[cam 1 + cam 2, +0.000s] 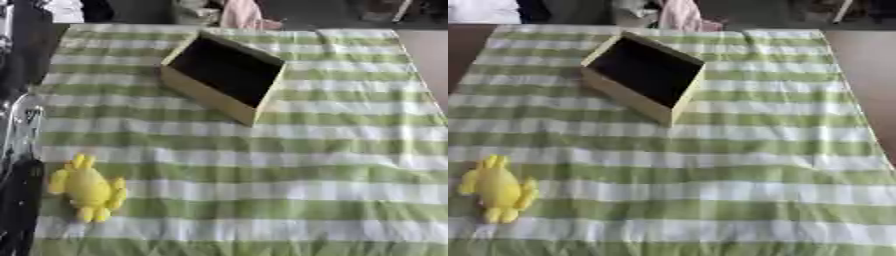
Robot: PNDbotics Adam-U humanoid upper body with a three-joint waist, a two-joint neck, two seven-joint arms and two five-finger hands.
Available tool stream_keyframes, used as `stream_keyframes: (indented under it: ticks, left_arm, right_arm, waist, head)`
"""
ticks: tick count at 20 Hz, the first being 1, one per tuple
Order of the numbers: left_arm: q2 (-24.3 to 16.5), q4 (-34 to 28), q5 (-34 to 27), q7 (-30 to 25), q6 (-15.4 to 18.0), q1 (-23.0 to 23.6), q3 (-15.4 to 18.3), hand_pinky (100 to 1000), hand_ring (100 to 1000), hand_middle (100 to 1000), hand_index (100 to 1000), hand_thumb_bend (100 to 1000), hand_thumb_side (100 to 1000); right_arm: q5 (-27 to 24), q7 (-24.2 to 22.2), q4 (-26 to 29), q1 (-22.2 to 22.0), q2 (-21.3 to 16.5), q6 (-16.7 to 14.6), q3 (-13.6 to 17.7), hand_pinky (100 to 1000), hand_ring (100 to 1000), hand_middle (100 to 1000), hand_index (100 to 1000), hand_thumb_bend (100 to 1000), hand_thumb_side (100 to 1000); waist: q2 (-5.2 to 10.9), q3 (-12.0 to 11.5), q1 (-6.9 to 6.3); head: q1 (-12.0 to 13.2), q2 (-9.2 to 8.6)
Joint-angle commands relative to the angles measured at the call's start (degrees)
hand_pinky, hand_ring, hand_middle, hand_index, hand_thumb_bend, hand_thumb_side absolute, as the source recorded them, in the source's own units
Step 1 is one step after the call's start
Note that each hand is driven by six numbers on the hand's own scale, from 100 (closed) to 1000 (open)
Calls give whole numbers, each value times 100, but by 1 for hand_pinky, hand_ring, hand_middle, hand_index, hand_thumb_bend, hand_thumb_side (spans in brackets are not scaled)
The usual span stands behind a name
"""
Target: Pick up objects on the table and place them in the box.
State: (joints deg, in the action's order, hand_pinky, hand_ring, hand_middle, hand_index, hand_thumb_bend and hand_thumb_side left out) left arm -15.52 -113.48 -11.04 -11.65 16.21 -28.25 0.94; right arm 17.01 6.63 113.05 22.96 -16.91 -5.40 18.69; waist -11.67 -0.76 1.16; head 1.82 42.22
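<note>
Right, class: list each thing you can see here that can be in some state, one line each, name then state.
box: open at the top, dark inside, nothing visible in it, sitting askew on the cloth.
yellow toy: lying on the cloth near the robot's left, outside the box, untouched.
striped cloth: spread over the table, mostly flat.
left hand: only dark and silver arm parts show at the left edge; hand state unclear.
right hand: not in view.

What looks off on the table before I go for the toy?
Nothing is spilled or broken. The box sits skewed to the cloth's stripes, a corner toward the robot, its dark inside showing nothing. The yellow toy lies on the near left part of the cloth. Only part of the left arm is in view.
</note>
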Motion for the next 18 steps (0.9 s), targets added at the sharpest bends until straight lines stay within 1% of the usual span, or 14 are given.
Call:
stream_keyframes:
  ticks: [1,4,6,9,14,17,18]
  left_arm:
    - [-39,-112,-1,-10,-6,-44,58,565,715,656,739,100,636]
    - [-54,-112,7,-9,-1,-46,64,566,715,656,739,100,633]
    - [-135,-112,45,-24,15,-78,60,565,715,657,741,100,624]
    - [-475,-24,171,-62,108,-206,4,563,715,657,742,100,610]
    - [-1325,662,576,-78,626,-452,-252,564,721,664,750,100,584]
    - [-1883,1079,831,-79,1054,-521,-450,570,723,667,765,100,561]
    - [-2039,1200,910,-84,1194,-535,-506,571,720,666,787,100,552]
  right_arm:
    - [6,-8,119,44,-77,7,39,677,739,731,782,100,641]
    - [6,-11,116,39,-76,9,41,677,739,731,782,100,641]
    - [7,-12,110,34,-85,10,44,677,739,730,782,100,641]
    - [11,-17,97,22,-109,7,43,677,739,730,782,100,640]
    - [22,-27,88,-7,-147,5,34,678,739,730,782,100,639]
    - [28,-38,81,-22,-174,-1,21,678,739,730,782,100,638]
    - [29,-42,82,-28,-177,-3,19,678,739,730,782,100,639]
  waist:
    - [97,8,-2]
    - [97,9,-1]
    - [100,11,-3]
    - [117,9,-21]
    - [166,-13,-65]
    - [196,-31,-87]
    - [205,-38,-94]
  head:
    - [-11,5]
    - [-13,21]
    - [-10,43]
    - [-7,83]
    - [-34,122]
    - [-45,142]
    - [-40,152]
